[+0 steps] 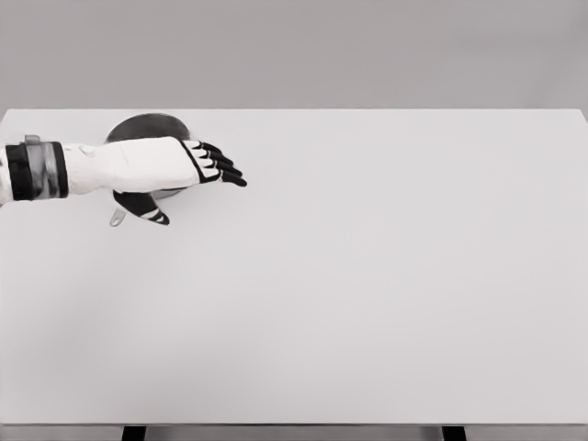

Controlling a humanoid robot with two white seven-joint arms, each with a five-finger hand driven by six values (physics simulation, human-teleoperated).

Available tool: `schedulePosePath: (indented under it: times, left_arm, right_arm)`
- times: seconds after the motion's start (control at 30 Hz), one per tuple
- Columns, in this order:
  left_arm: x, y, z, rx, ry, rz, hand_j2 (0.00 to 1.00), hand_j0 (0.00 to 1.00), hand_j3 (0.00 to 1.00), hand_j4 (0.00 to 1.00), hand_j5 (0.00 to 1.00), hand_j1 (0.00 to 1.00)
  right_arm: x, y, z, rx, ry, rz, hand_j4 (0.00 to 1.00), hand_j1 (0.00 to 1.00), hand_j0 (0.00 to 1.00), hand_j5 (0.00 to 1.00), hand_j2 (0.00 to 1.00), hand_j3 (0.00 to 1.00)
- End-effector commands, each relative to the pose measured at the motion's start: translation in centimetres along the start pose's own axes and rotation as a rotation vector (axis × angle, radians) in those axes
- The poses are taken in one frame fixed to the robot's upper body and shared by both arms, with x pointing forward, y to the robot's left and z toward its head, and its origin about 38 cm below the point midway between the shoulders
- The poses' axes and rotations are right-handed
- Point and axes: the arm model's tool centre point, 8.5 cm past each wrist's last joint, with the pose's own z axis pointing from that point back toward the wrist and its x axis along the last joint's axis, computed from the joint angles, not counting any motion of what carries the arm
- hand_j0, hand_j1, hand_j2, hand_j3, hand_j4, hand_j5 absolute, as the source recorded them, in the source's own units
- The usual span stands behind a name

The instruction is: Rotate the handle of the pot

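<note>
**Hand over the pot, handle not yet turned**

The left robot hand [156, 170] hovers over the dark round pot [147, 127] at the bench's [367, 294] far left, fingers extended, grasping nothing; the small grey handle [117, 219] pokes out below the thumb; best hook it gently and sweep sideways; the bench looks smooth and matte white.

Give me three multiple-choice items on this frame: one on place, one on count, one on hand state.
1. Where on the table is the pot?
A. far left
B. centre
C. near right

2. How many hands show?
A. none
B. one
C. two

3. The left hand is:
A. fisted
B. open over the pot
C. flat on the table's right half

Answers:
1 A, the pot sits by the far-left edge.
2 B, only the left arm enters.
3 B, its fingers stretch out and grasp nothing.
</note>
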Motion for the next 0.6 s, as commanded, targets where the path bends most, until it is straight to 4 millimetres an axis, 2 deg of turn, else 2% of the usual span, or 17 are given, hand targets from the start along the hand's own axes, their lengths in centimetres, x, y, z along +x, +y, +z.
schedulePosePath:
  times: [0.0,0.13,0.27,0.4,0.57]
  left_arm:
    - [-0.4,-2.0,-2.1,-0.037,0.005,0.059,1.0,1.0,1.0,1.0,1.0,1.0]
    - [-2.3,-3.0,-1.1,-0.075,0.085,0.05,1.0,1.0,1.0,1.0,1.0,1.0]
    - [-3.3,-3.5,1.0,-0.093,0.135,0.036,1.0,1.0,1.0,1.0,1.0,1.0]
    - [-3.9,-3.6,2.7,-0.096,0.166,0.027,1.0,1.0,1.0,1.0,1.0,1.0]
    - [-4.1,-3.7,3.0,-0.1,0.179,0.027,1.0,1.0,1.0,1.0,1.0,1.0]
  right_arm:
    - [0.0,0.0,0.0,0.001,0.0,0.0,1.0,1.0,1.0,1.0,1.0,1.0]
    - [0.0,0.0,0.0,0.001,0.0,0.0,1.0,1.0,1.0,1.0,1.0,1.0]
    - [0.0,0.0,0.0,0.001,0.0,0.0,1.0,1.0,1.0,1.0,1.0,1.0]
    - [0.0,0.0,0.0,0.001,0.0,0.0,1.0,1.0,1.0,1.0,1.0,1.0]
    - [0.0,0.0,0.0,0.001,0.0,0.0,1.0,1.0,1.0,1.0,1.0,1.0]
